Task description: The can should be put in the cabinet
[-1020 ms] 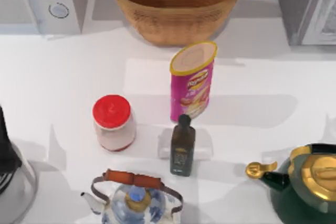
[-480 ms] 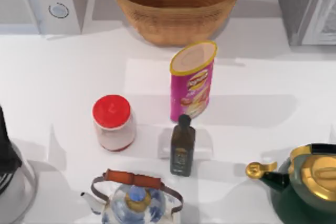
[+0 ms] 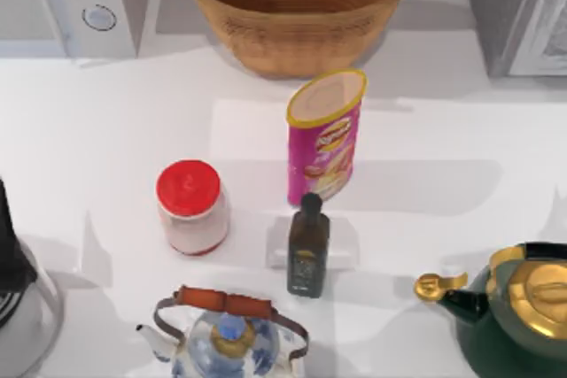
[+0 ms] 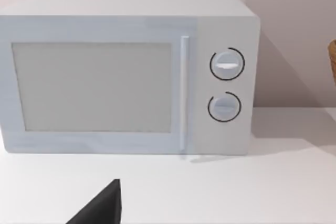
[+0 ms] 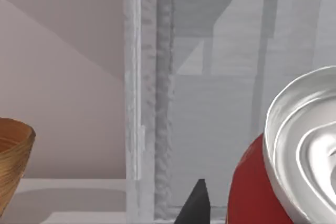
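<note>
A tall pink chips tube with a yellow rim and beige top stands upright mid-table in the top view, just in front of the wicker basket. The grey cabinet point(image 3: 516, 11) with its paler framed door fills the far right corner, and it looms close in the right wrist view as the cabinet point(image 5: 210, 103). A dark tip of my right gripper point(image 5: 196, 204) shows at that view's edge beside the can, a red drink can point(image 5: 252, 192) with a silver top. A dark tip of my left gripper point(image 4: 102, 208) shows in front of the white microwave point(image 4: 126, 74).
A wicker basket point(image 3: 298, 8) sits at the back centre and the microwave point(image 3: 71, 2) at the back left. Around the chips tube stand a red-lidded white jar point(image 3: 190, 207), a small dark bottle point(image 3: 308, 246), a blue-and-white teapot point(image 3: 226, 334) and a green-gold kettle point(image 3: 518, 307).
A faint shadow at the table's right edge has shifted slightly. The chips tube and the other objects have not moved.
</note>
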